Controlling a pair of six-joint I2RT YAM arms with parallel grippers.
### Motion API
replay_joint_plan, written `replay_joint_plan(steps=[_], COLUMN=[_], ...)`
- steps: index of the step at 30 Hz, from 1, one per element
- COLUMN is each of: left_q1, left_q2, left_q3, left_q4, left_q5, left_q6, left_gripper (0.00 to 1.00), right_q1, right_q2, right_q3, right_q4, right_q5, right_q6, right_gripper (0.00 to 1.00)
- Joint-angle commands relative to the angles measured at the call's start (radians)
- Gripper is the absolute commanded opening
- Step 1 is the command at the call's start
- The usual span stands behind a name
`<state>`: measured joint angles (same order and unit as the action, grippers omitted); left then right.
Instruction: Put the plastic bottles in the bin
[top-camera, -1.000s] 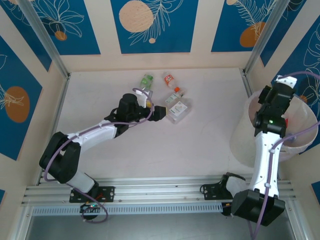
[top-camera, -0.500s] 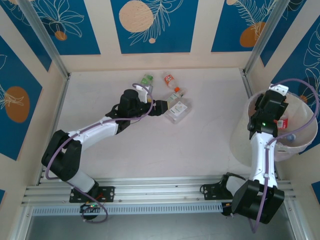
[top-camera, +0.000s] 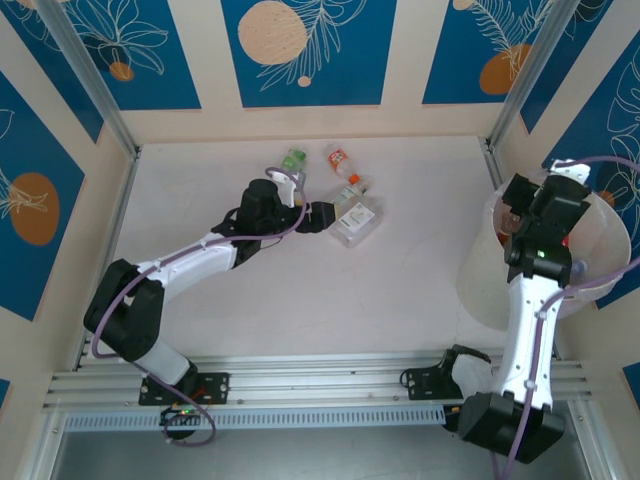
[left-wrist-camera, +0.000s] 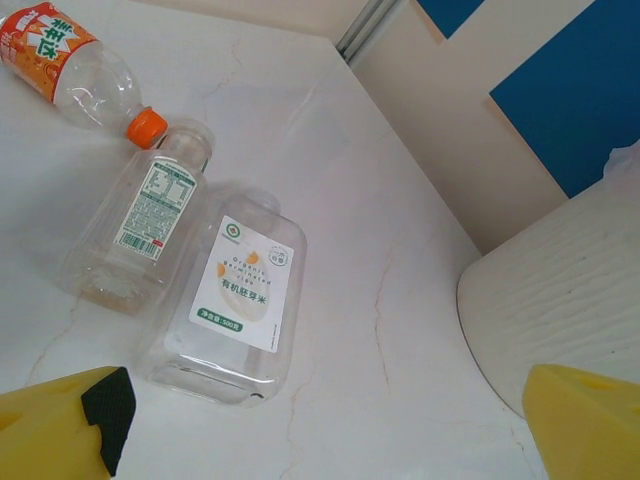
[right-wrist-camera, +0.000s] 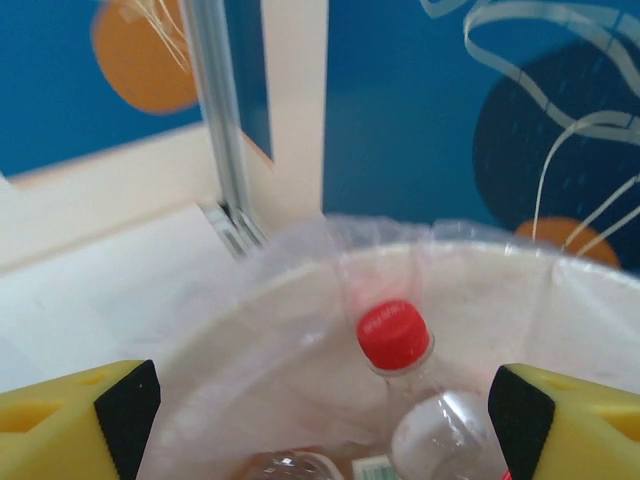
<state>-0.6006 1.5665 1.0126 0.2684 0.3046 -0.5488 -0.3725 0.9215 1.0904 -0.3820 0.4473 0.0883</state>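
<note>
Right gripper (right-wrist-camera: 322, 410) has spread its jaws wide over bin (right-wrist-camera: 250, 330); red-capped bottle (right-wrist-camera: 392, 335) lies inside, apparently released. Left gripper (left-wrist-camera: 330, 410), jaws wide apart, faces white-label bottle (left-wrist-camera: 240, 300).

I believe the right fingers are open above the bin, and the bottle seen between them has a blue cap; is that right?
Not quite: the cap is red, not blue, as the right wrist view shows. The rest holds: the right fingers are open above the bin, with the bottle seen between them.
</note>
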Motion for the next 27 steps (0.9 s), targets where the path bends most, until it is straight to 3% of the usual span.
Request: replay_joint_plan(steps=[1, 4, 8, 10, 15, 22, 27], left_q1=[0.006, 0.008, 0.027, 0.059, 0.144, 0.195, 0.206], left_q2=[0.013, 0.024, 0.058, 0.092, 0.179, 0.351, 0.492], left_q3=[0.039, 0.061, 0.165, 0.235, 0.337, 0.557, 0.736], left_q4=[-0.009, -0.043, -0.249, -0.359, -0.448, -0.649, -0.749], left_q5=[-0.014, -0.058, -0.260, -0.336, -0.342, -0.342, -0.310], left_q6=[0.012, 0.015, 0.075, 0.086, 0.127, 0.214, 0.256], left_gripper=[1.00, 1.00, 1.00, 1.00, 1.00, 1.00, 1.00], right_q1=[0.000, 0.000, 0.000, 0.001, 0.010, 0.037, 0.132], right_q2=[-0.043, -0.056, -0.095, -0.121, -0.189, -0.210, -0.175], right_q3=[0.033, 0.029, 0.044, 0.042, 0.006, -0.023, -0.039], right_q4=[-0.067, -0.078, -0.109, -0.108, -0.053, 0.012, 0.080], right_q5=[-0.111, -0.147, -0.234, -0.321, -0.512, -0.723, -0.979], right_q6=[0.065, 0.100, 0.176, 0.206, 0.285, 0.312, 0.300], right_gripper=[0.88, 0.90, 1.00, 0.99, 0.99, 1.00, 0.99])
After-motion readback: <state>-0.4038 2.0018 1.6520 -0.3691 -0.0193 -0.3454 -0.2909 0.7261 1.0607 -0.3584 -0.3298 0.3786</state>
